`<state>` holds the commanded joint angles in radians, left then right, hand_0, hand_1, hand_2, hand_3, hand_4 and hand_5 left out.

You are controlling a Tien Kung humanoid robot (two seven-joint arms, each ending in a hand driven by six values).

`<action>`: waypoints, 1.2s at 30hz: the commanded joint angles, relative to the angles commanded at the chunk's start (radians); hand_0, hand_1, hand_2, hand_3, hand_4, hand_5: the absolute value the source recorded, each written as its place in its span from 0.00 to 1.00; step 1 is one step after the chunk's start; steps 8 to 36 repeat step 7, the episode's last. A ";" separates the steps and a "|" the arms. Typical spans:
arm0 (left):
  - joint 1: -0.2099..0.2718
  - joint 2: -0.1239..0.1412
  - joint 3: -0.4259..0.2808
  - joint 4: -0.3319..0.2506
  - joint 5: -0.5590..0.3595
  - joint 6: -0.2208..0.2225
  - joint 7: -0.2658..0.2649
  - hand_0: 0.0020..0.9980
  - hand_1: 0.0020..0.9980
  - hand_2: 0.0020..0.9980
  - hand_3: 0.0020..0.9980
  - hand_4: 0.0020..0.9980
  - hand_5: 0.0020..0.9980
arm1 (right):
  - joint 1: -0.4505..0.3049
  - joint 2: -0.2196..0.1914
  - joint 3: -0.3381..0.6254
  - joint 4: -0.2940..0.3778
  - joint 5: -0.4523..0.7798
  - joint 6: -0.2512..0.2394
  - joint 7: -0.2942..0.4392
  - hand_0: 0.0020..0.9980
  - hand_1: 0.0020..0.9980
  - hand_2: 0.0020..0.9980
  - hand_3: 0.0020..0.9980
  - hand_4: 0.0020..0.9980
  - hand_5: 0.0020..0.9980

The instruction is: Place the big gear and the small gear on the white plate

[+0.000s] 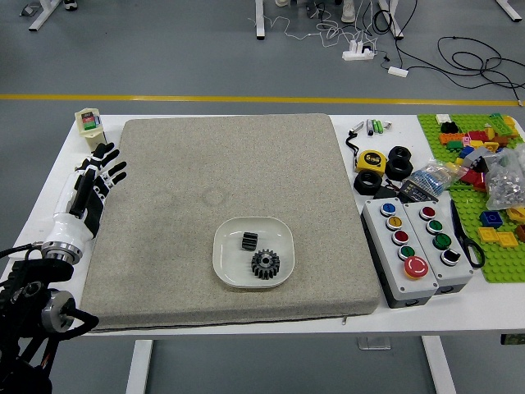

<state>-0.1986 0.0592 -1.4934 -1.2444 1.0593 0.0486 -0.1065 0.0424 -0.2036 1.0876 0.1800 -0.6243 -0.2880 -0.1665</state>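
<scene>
Released, fingers spread: left hand [99, 182], over mat [176, 238]'s left edge, toward desk [492, 316]'s far left corner. Wide mat span to plate [223, 267]; inside, small gear [249, 240] and, nearer desk's near edge, big gear [265, 264].

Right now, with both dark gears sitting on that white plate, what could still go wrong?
The gears lie loose in the plate, so a bump might slide them together. The plate rests on a soft-looking cloth pad, which could let it tip if pressed at the rim.
</scene>
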 joint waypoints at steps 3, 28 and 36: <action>-0.001 0.000 -0.003 0.002 0.001 0.002 0.000 0.84 0.85 0.92 0.87 0.84 0.80 | 0.001 0.000 0.000 0.000 0.001 0.000 0.000 0.61 0.61 0.70 0.57 0.77 0.74; -0.001 -0.001 -0.006 0.004 0.002 0.005 0.001 0.84 0.85 0.92 0.87 0.84 0.80 | 0.001 0.000 0.001 0.000 -0.001 0.000 0.000 0.61 0.61 0.70 0.57 0.77 0.74; -0.001 -0.001 -0.006 0.004 0.002 0.005 0.001 0.84 0.85 0.92 0.87 0.84 0.80 | 0.001 0.000 0.001 0.000 -0.001 0.000 0.000 0.61 0.61 0.70 0.57 0.77 0.74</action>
